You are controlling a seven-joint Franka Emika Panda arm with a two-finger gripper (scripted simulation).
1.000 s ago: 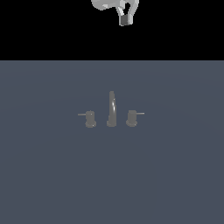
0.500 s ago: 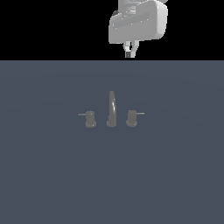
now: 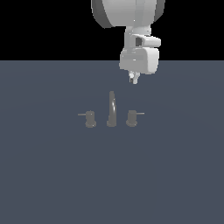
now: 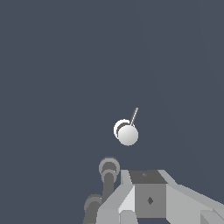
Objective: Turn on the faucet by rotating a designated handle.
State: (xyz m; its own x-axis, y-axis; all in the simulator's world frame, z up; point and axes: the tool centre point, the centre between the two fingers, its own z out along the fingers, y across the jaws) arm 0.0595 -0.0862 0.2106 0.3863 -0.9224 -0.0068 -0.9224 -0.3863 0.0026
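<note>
The faucet stands mid-surface in the exterior view: a tall curved spout [image 3: 111, 109] between two short grey knobs. The handle [image 3: 131, 118] is the knob on the exterior view's right, and its thin lever [image 3: 141, 113] points right. The twin knob [image 3: 90, 119] has its lever pointing left. My gripper [image 3: 133, 79] hangs above and behind the handle, well clear of it, fingers together and holding nothing. In the wrist view, the handle [image 4: 127, 134] appears from above with its lever [image 4: 134, 116], the spout [image 4: 108, 170] beside it, and my gripper [image 4: 148, 188] at the frame's edge.
The faucet set rests on a flat dark blue-grey surface [image 3: 52, 175] that fills the lower part of the exterior view. The arm's white wrist and hand body [image 3: 140, 54] reach down from above. Nothing else stands on the surface.
The arm has come down from the top edge of the exterior view and now hangs much lower, just above and behind the right-hand knob. The faucet has not moved.
</note>
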